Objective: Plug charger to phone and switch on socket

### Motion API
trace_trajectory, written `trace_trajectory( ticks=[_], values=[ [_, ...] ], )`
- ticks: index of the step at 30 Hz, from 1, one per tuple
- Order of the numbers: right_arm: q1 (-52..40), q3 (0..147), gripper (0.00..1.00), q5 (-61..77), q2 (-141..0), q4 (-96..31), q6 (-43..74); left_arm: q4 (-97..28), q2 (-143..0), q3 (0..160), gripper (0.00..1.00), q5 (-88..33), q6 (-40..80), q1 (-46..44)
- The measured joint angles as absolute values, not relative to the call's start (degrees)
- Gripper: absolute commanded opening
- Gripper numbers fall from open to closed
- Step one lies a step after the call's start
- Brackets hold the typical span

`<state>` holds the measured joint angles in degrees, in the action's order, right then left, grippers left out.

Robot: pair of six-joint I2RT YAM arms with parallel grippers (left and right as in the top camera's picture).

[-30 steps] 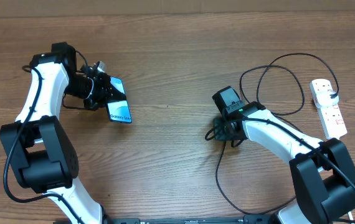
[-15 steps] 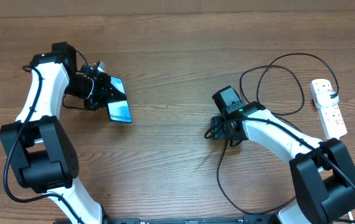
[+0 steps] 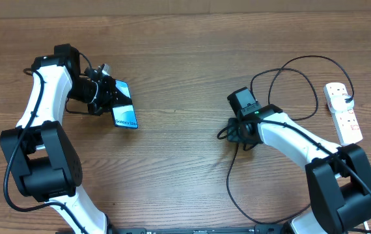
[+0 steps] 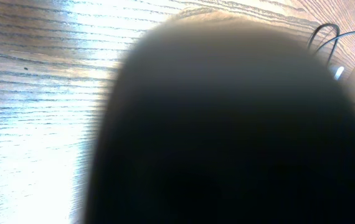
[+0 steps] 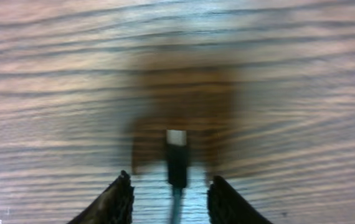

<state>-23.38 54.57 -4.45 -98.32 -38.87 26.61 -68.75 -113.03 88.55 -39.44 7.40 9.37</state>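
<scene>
Clamped shut in left gripper [image 3: 109,96]: slim dark-edged smartphone with teal screen [image 3: 124,109], lettered end beyond jaws, likely presenting port. Centred between parted right gripper [image 5: 172,186] jaws, touching neither: small connector tip [image 5: 176,163] of thin black charger cable [image 3: 302,62], apparently lined up for grasp.

Brightly, evenly lit from above, sharp overhead, soft shadows. At left wrist, glare on the tabletop [image 4: 15,124], otherwise dark and unfocused. At right wrist, motion-smeared, clearest at the charger [image 5: 176,163].
</scene>
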Motion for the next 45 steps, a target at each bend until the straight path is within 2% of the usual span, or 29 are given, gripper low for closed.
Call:
trace_trajectory(
  ticks=[16,27,35,45],
  values=[
    [-22.6,53.2,0.20,-3.8,-98.3,-36.8,26.8,-68.8,-113.0,88.6,0.04,-39.4,7.4,9.4],
    [-22.6,52.1,0.04,-3.8,-98.2,-34.8,26.8,-69.0,-113.0,88.6,0.04,-39.4,7.4,9.4],
    [-22.6,52.0,0.04,-3.3,-98.2,-34.4,26.8,-69.0,-113.0,88.6,0.04,-40.7,7.4,9.4],
    [-22.6,52.0,0.04,-2.7,-98.3,-33.6,26.8,-68.8,-113.0,88.6,0.04,-52.8,6.2,9.4]
  ],
)
